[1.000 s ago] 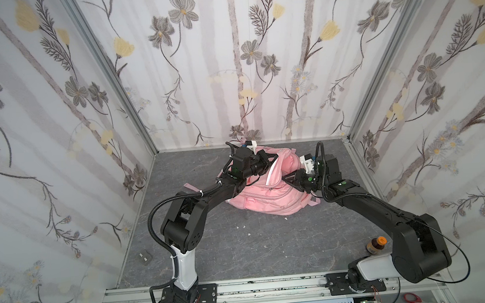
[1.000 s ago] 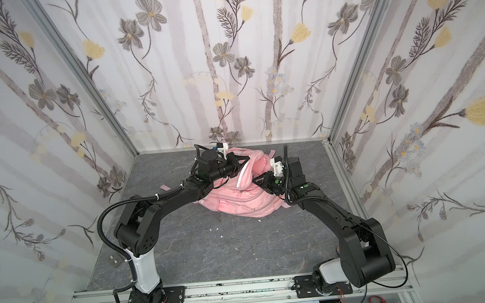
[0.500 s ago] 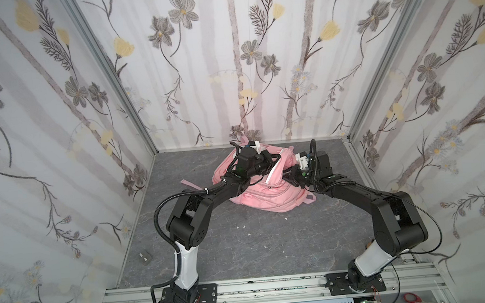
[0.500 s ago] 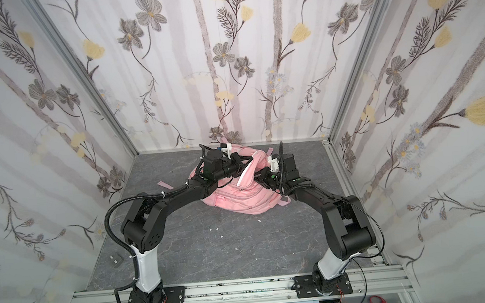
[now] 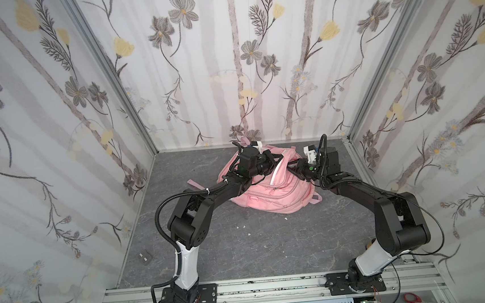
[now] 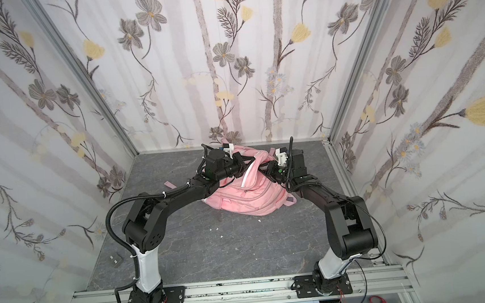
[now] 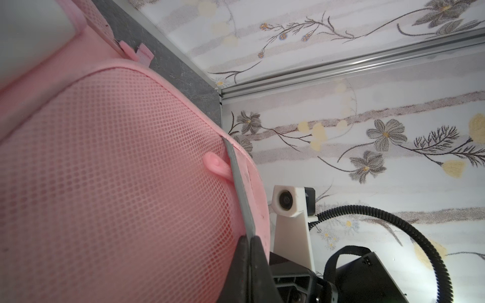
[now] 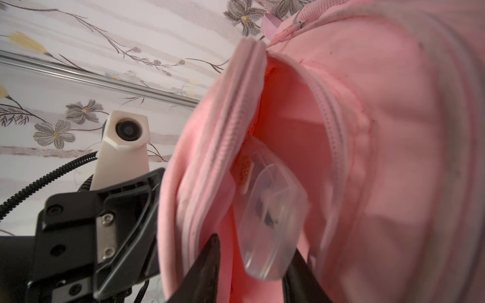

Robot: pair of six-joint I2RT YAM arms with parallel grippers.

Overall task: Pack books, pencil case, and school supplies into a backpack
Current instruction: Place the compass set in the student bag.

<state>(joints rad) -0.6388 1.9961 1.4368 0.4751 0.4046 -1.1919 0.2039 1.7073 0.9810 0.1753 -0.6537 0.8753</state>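
The worktop (image 5: 272,244) is a gray, stone-veined slab. A small dark flat block (image 5: 145,257) lies at its 7 o'clock edge, and a few white scraps (image 5: 242,226) are scattered near the center.

Toward 12 o'clock, close to the flowered back wall, lies the backpack (image 5: 271,191). It is a big, soft, slumped pink fabric bag with stitched front pockets and a white reflective strip (image 5: 275,174). A pink strap (image 5: 195,183) trails from it toward 10 o'clock.

In the left wrist view, one panel of the bag is pink open-weave mesh (image 7: 118,170) with a rounded, piped rim.

The left pincer (image 5: 275,157) reaches in from 9 o'clock of the bag. It is clamped tight on the bag's upper rim, with the thin gray trim along the mesh edge pinched between its fingertips.

The right pincer (image 5: 294,167) comes in from 3 o'clock and points into the unzipped mouth, which is lined by pink zipper teeth.

Its jaws stand partly apart. Between them a small clear case (image 8: 273,215), oblong, glossy and blurred, sits inside the opening. It rests against one dark fingertip, while pink lining shows between it and the other fingertip (image 8: 207,265).
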